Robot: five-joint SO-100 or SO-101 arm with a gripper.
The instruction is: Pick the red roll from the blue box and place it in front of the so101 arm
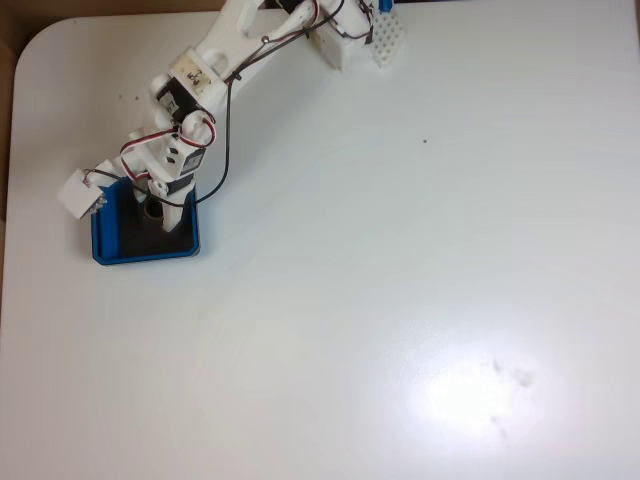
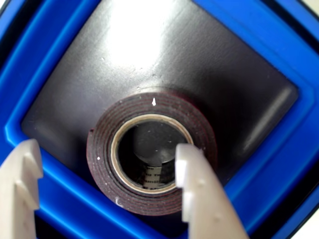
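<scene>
Wrist view: claw (image 2: 107,186) spread astride red roll (image 2: 99,149) wall in blue box (image 2: 60,64); no legible writing

1. The roll (image 2: 152,159) lies flat on the black floor of the box (image 2: 60,59), dark top face up, pale hollow core open to the wrist view.
2. The box (image 1: 100,245) is a shallow bright-blue tray with rounded corners, sitting near the table's left edge in the fixed view.
3. The arm (image 1: 195,85), white with black servos and red and black wires, reaches down from the top edge over the box.
</scene>
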